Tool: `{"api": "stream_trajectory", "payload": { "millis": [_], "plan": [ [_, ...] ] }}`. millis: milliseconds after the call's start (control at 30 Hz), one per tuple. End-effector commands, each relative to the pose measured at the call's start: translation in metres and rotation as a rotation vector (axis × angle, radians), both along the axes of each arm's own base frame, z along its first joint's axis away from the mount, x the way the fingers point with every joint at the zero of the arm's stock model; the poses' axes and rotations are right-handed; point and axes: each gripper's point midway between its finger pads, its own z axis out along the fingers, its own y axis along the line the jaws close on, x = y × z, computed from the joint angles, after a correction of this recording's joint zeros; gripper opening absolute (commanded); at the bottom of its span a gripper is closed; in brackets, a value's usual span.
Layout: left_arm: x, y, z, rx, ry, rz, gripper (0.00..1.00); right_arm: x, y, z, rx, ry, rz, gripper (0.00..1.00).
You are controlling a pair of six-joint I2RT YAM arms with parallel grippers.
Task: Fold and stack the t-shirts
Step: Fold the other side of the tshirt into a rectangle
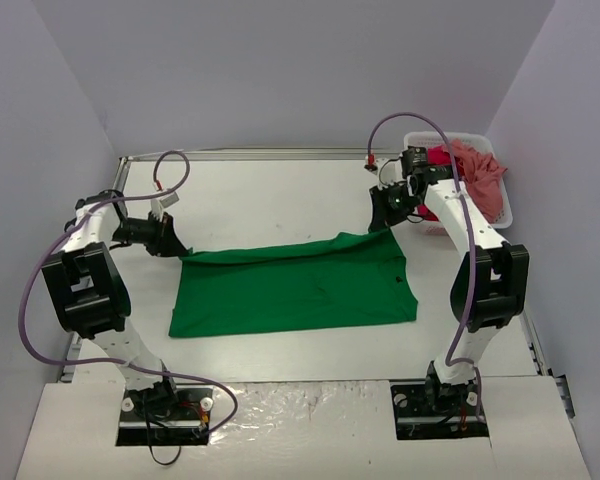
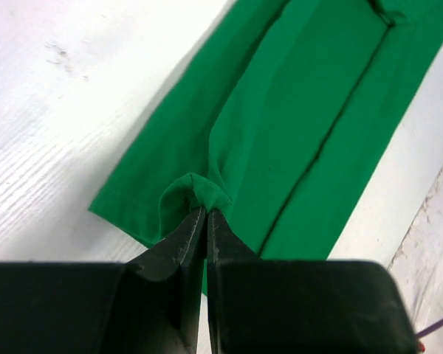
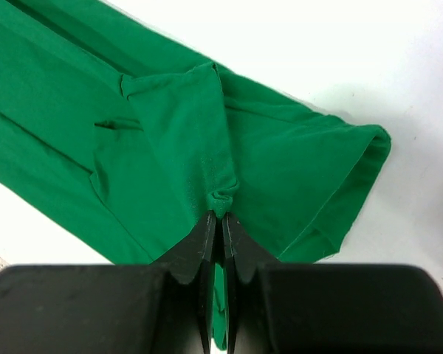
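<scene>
I can read no text, label, brand, number or sign from here, not even on the green t-shirt (image 1: pixel 295 290).

Light: bright, even, diffuse, from overhead. Shadows: soft, faint, hugging the edges of the green t-shirt (image 1: pixel 295 290). Glare: white table (image 3: pixel 354 59) washed pale in the right wrist view, surface texture lost. Focus: overhead view sharp throughout; wrist views crisp on cloth, black fingers (image 2: pixel 179 247) close to the lens slightly soft, dark, short of detail
</scene>
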Motion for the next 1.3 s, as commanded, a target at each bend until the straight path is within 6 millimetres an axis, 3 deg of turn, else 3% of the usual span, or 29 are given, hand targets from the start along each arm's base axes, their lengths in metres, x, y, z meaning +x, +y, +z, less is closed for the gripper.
{"api": "stream_trajectory", "payload": {
  "millis": [0, 200, 500, 833, 1233, 1267],
  "plan": [
    [-0.020, -0.010, 0.017, -0.031, -0.090, -0.117, 0.02, -0.018, -0.010, 0.008, -0.023, 0.013, 0.005, 0.00],
    [-0.037, -0.015, 0.011, -0.076, -0.063, -0.194, 0.02, -0.032, -0.013, 0.004, -0.031, 0.041, 0.014, 0.00],
    [-0.047, -0.015, 0.013, -0.125, -0.054, -0.272, 0.02, -0.050, -0.016, -0.003, -0.045, 0.067, 0.037, 0.00],
    [-0.053, -0.008, 0.002, -0.031, -0.065, -0.223, 0.02, -0.063, -0.017, -0.011, -0.050, 0.095, 0.052, 0.00],
    [-0.064, 0.004, -0.033, 0.097, -0.047, -0.215, 0.02, -0.087, -0.019, -0.053, -0.093, 0.223, 0.110, 0.00],
    [-0.064, 0.007, -0.038, 0.117, -0.041, -0.202, 0.02, -0.089, -0.019, -0.058, -0.099, 0.240, 0.117, 0.11]
  ]
}}
